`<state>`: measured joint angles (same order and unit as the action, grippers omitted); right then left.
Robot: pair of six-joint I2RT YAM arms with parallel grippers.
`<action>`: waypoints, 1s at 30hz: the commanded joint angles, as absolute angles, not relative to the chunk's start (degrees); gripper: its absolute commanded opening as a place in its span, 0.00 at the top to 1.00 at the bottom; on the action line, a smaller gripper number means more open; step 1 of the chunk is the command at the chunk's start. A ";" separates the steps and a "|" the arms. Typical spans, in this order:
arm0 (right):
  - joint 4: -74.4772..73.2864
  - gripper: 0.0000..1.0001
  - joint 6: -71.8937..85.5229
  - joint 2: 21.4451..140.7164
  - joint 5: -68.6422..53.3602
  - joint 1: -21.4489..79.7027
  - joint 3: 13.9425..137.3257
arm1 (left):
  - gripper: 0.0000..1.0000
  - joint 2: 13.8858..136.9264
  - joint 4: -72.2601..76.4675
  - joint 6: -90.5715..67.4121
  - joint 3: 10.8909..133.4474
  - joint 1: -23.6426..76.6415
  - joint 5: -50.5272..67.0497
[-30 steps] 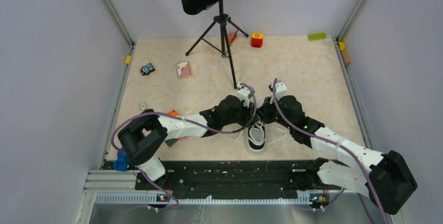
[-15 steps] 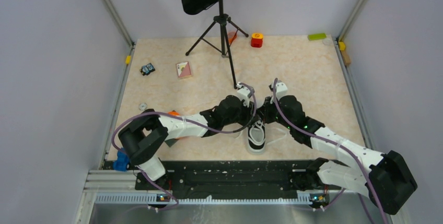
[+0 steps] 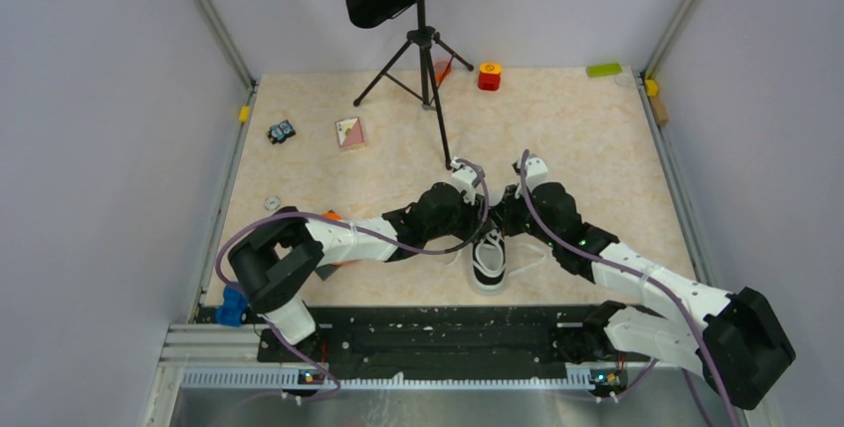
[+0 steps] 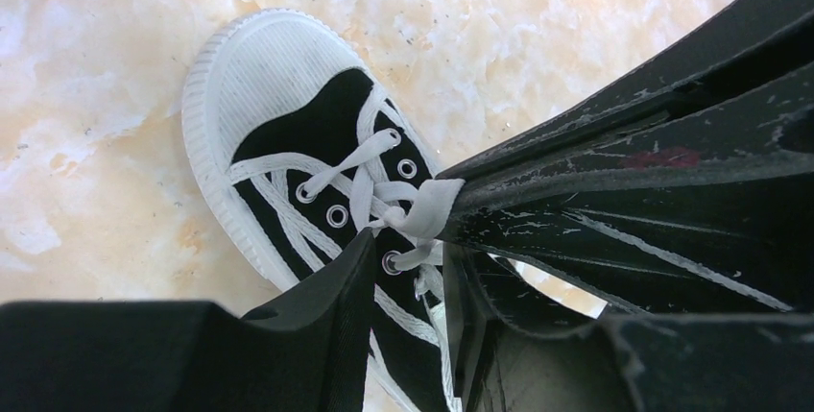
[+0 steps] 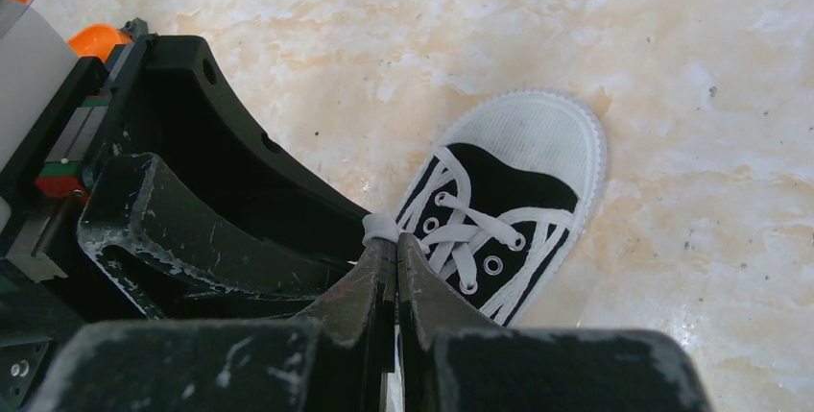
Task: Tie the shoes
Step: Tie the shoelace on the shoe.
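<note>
Evidently mid-knot: your right gripper [image 5: 389, 247] clamps 1 lace [image 4: 432, 206] at frame centre; left gripper [image 4: 413, 251] gapes beside it over the sneaker [image 4: 288, 95]; close it next.

Light: bright, even, from overhead | Shadows: soft, thin rim beneath the sneaker [image 4: 278, 85] ahead of my left pincer [image 4: 413, 244] | Glare: pale sheen on scuffed fingers [image 4: 624, 191] of my right pincer [image 5: 394, 239]; lace [image 4: 432, 206] at its tips reads clean white | Focus: finger roots [image 5: 240, 364] nearest the lens smeared, table [image 5: 720, 95] beyond crisp | Edges: slight wide-angle stretch
</note>
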<state>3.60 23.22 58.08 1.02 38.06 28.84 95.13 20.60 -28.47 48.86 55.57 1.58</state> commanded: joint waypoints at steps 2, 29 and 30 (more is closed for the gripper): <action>5.45 1.00 23.61 56.26 0.96 37.53 28.38 | 0.63 93.62 24.34 -28.69 49.07 55.90 -1.49; 3.90 1.00 23.52 55.81 1.49 37.53 29.44 | 0.58 92.12 26.59 -29.57 46.20 57.13 -0.41; 3.81 1.00 23.53 55.82 1.49 37.53 29.52 | 0.58 92.50 26.68 -29.80 46.56 57.12 -0.35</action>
